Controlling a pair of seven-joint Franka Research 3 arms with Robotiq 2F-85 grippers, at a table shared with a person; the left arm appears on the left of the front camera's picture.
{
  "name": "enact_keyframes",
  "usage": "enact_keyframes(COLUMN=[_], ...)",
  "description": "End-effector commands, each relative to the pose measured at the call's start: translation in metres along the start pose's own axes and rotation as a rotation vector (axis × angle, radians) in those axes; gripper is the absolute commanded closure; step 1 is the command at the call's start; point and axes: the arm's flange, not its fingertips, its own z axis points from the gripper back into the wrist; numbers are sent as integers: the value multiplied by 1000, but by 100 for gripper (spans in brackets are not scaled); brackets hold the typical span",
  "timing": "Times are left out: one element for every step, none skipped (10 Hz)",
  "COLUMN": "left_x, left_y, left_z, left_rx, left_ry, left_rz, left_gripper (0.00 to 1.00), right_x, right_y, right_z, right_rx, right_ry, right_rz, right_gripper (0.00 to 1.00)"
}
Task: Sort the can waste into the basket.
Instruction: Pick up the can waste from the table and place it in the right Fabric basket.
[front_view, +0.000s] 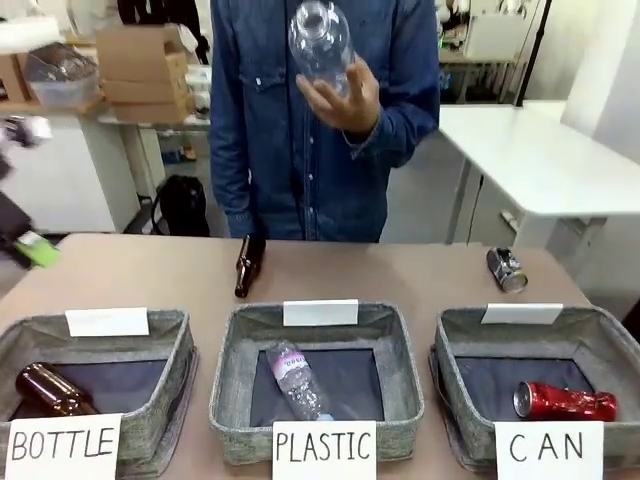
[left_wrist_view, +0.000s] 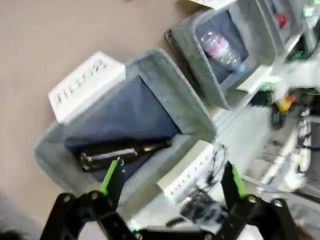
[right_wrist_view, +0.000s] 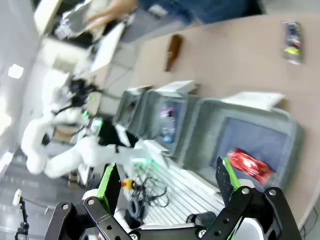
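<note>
**One can in the basket, one out on the desk**

The red can (front_view: 565, 402) lies on its side in the grey CAN basket (front_view: 455, 352), at the right end of a row of three. The dark can (front_view: 507, 269) lies on the desk (front_view: 130, 275) just beyond that basket's far rim, not touching it. The PLASTIC basket (front_view: 232, 370) in the middle holds a clear plastic bottle (front_view: 297, 380). The BOTTLE basket (front_view: 178, 365) on the left holds a brown glass bottle (front_view: 52, 390). A second brown bottle (front_view: 249, 264) lies on the desk behind the middle basket. Across the desk, a person in a denim shirt holds an empty clear bottle (front_view: 320, 40) up in one hand (front_view: 345, 100). The left fingers (left_wrist_view: 107, 177) hang spread wide and empty over the BOTTLE basket; the right fingers (right_wrist_view: 225, 175), equally wide and empty, hang off to the right of the CAN basket
</note>
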Motion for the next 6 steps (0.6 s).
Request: enact_keyframes(left_x=[-18,-36,-52,-31,-31,-31], left_y=[11,26,34,32,32,32], left_z=[27,38,46,27,27,27], left_rx=[-310,-390,-503,-216,-216,-216], left_ry=[-253,-393,-508,-112,-112,-112], left_rz=[353,410,418,225,225,225], left_gripper=[0,0,0,0,0,0], right_x=[34,43,47,47,38,38], right_y=[39,58,70,72,62,62], right_z=[-91,-121,-143,-153,-136,-136], right_rx=[88,107,123,122,125,125], right_ry=[90,102,88,96,130,130], right_rz=[48,64,59,69,81,81], right_gripper=[0,0,0,0,0,0])
